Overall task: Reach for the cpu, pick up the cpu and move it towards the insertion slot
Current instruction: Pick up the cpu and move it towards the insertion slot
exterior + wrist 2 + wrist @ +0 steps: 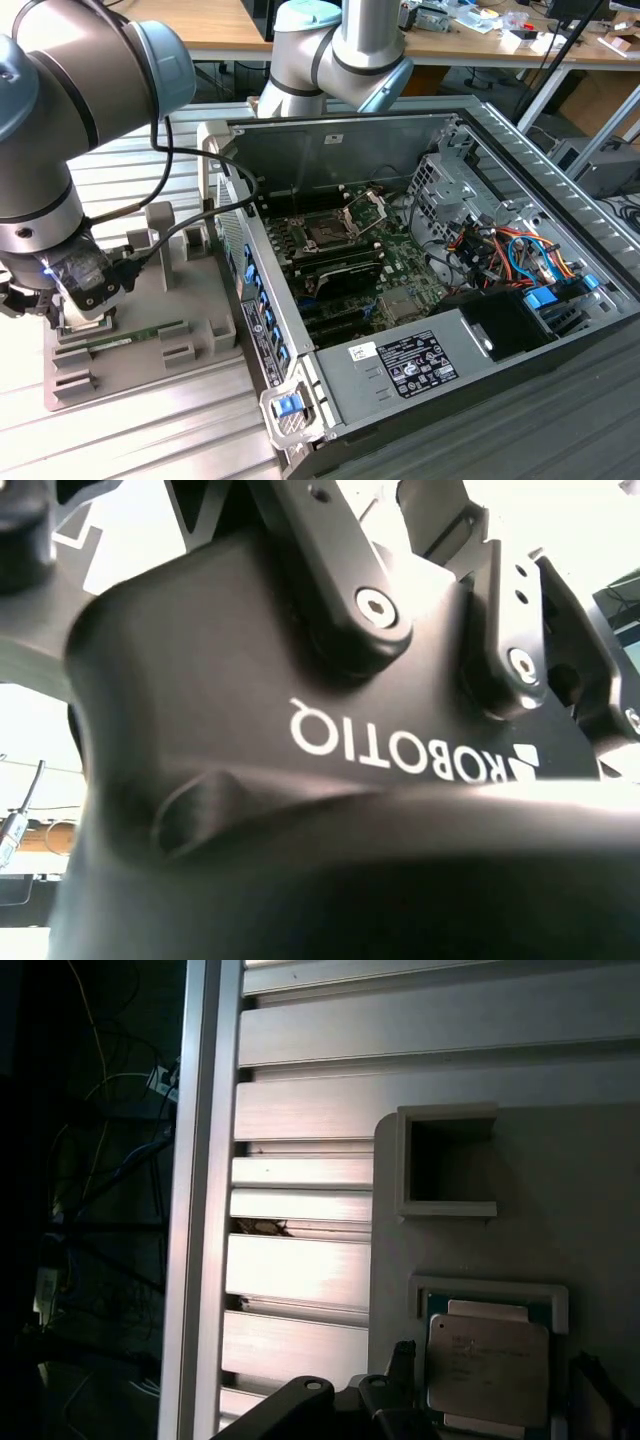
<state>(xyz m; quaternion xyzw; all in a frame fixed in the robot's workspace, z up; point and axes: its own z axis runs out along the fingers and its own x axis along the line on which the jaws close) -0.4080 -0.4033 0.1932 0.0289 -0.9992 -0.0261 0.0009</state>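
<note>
First wrist view: reach step, nearly done

Flat silvery square cpu [488, 1365] lies pocketed in grey plastic tray [560, 1190]. Black gripper [495, 1390] wide astride it, holding nothing. Dark square insertion slot [326, 232] well apart from tray. Grasp likely needs centred, level closing.

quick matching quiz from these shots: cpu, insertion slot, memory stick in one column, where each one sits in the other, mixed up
Things:
1. cpu
2. insertion slot
3. memory stick

Places:
a. inside the open computer case
b. lying flat, long and green, on the grey holder beside the case
c. seated in a square recess of the grey holder

Pairs: 1-c, 2-a, 3-b
</note>
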